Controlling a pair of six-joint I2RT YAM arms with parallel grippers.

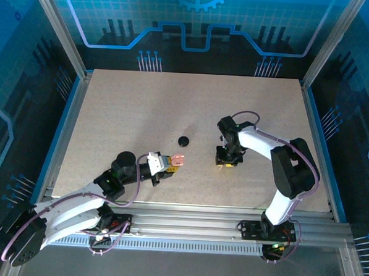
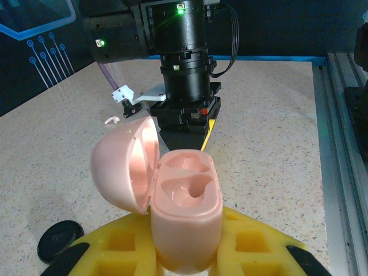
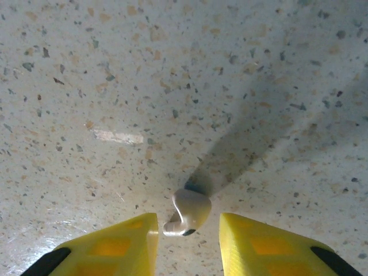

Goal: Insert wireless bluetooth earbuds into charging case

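Close under the left wrist camera: pink charging case (image 2: 185, 221), smooth, matte, rounded like a pebble, standing upright in the left gripper (image 2: 187, 259), clamped tight on it. Domed lid (image 2: 122, 172) swung open to the left; two moulded sockets, both empty. Pale glossy earbud (image 3: 188, 211), comma-shaped, lying on the speckled stone-like table (image 1: 143, 99) between the parted yellow fingers (image 3: 115, 247) of the right gripper (image 3: 187, 229), not pinched. Second pale earbud (image 2: 111, 120) beside that arm. Flat round black puck (image 1: 184, 140) near the case.
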